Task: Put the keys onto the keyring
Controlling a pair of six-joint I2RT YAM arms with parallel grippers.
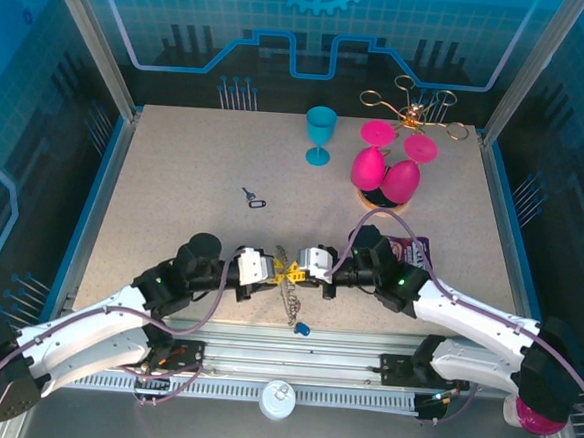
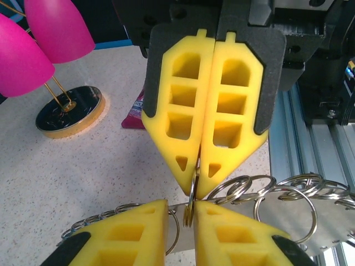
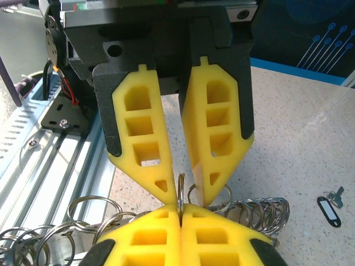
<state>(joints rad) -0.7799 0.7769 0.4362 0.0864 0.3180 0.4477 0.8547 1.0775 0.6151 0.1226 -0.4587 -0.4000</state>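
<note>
My two grippers meet tip to tip near the table's front edge. The right gripper (image 1: 296, 270) (image 3: 180, 206) is shut on one upright ring (image 3: 180, 191) of the keyring, a silver chain of rings (image 1: 289, 297) (image 3: 260, 213) (image 2: 288, 191) that trails toward the edge. The left gripper (image 1: 286, 273) (image 2: 181, 202) is open by a narrow gap, and that same ring (image 2: 192, 208) stands in the gap. A blue-tagged key (image 1: 301, 329) lies at the chain's lower end. Another key with a dark tag (image 1: 254, 200) (image 3: 331, 208) lies alone on the table farther back.
A teal goblet (image 1: 320, 131) stands at the back centre. Two pink goblets (image 1: 386, 170) (image 2: 55, 27) hang upside down from a gold wire stand with a dark gold-rimmed base (image 2: 69, 113). A purple packet (image 1: 410, 252) lies by the right arm. The metal rail (image 1: 342, 358) runs along the front.
</note>
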